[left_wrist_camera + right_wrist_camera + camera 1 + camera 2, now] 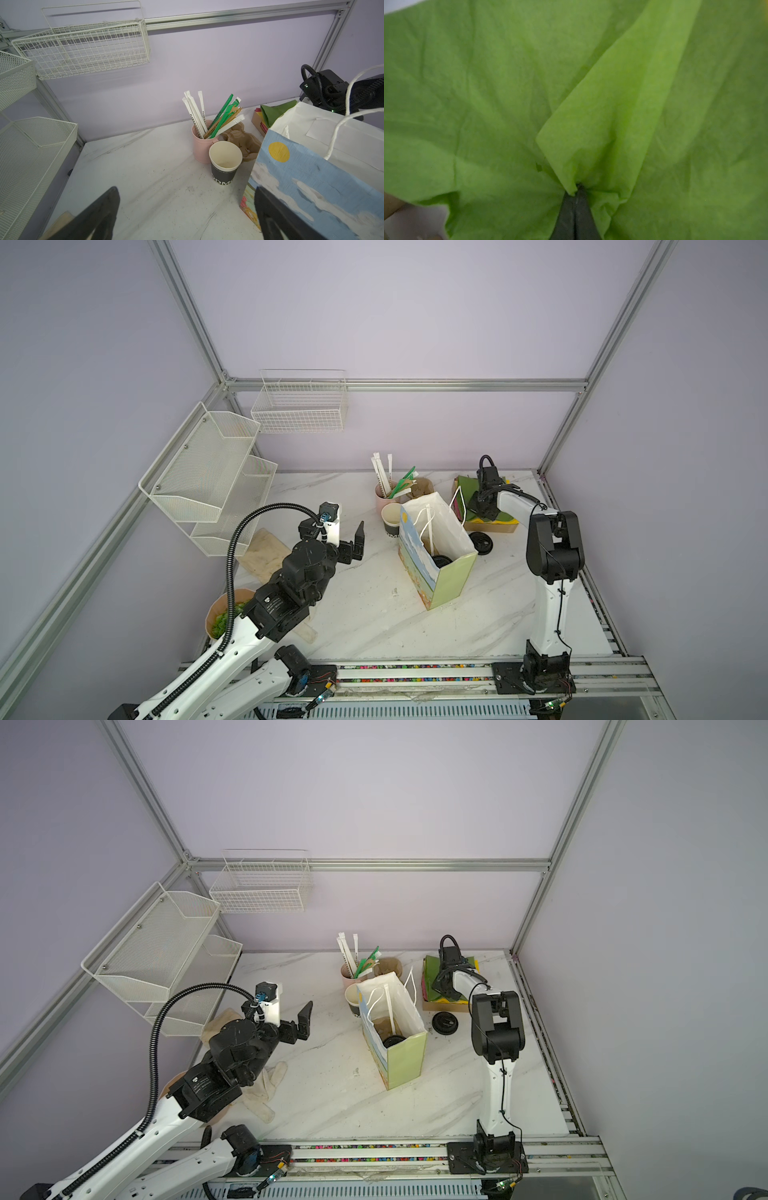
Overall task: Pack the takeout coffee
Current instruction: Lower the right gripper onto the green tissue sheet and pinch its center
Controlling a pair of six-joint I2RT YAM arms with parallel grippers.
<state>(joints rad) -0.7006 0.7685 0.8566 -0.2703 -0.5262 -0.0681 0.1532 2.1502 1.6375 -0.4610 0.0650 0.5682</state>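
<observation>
On the bench (365, 626) I count two coffee cups. The takeout coffee (441, 562), lid on, stands inside the one paper bag (453, 580) near the middle; only the top views look into it. The open cup (223, 176) stands beside one pink cup (200, 145) of straws toward the far edge. One loose lid (482, 542) lies between the bag and the right edge. The left gripper (186, 190) hangs with jaws wide, empty. The right gripper (576, 192), at the far right corner, pinches green paper (508, 83), which fills its wrist view.
</observation>
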